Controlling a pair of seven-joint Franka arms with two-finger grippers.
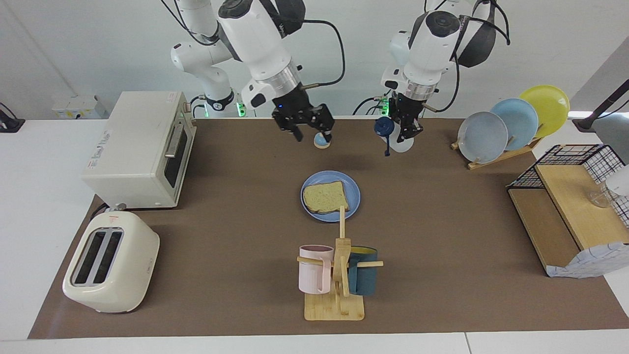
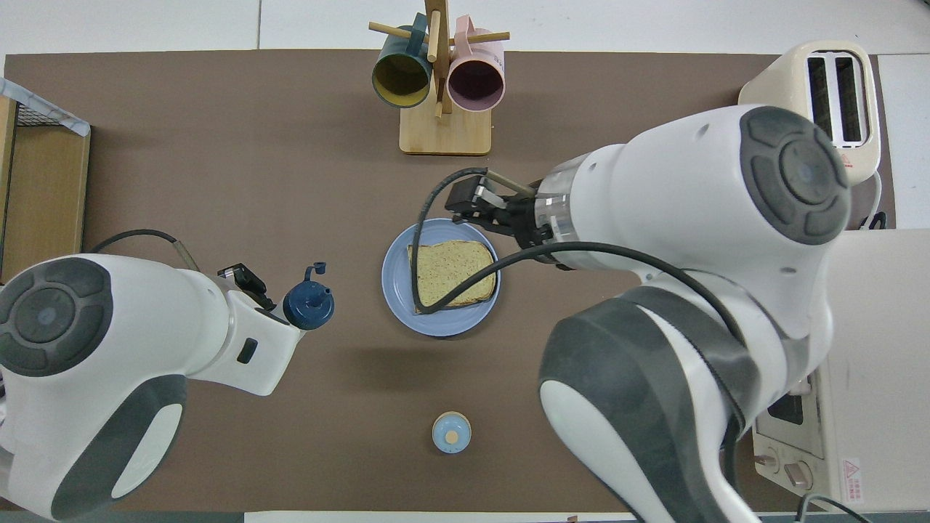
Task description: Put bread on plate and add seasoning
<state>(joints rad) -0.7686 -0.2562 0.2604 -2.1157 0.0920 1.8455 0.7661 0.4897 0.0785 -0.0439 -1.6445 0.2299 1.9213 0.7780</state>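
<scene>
While square, bread (image 1: 325, 196) on round plate (image 1: 354, 191)

Tan bread (image 1: 325, 196), brown crust; blue plate (image 1: 355, 191); seasoning (image 1: 395, 133) translucent white, navy cap.

1. The surface (image 1: 442, 275) has a matt brown cover, like paper or felt.
2. The plate (image 1: 355, 196) looks smooth with a soft shine.
3. The bread (image 1: 324, 196) is porous and rough.
4. The seasoning (image 1: 399, 141) is translucent plastic; its cap is dark plastic.
5. The mug stand (image 1: 335, 307) is pale wood.
6. The toaster (image 1: 110, 263) has a glossy cream shell.
</scene>
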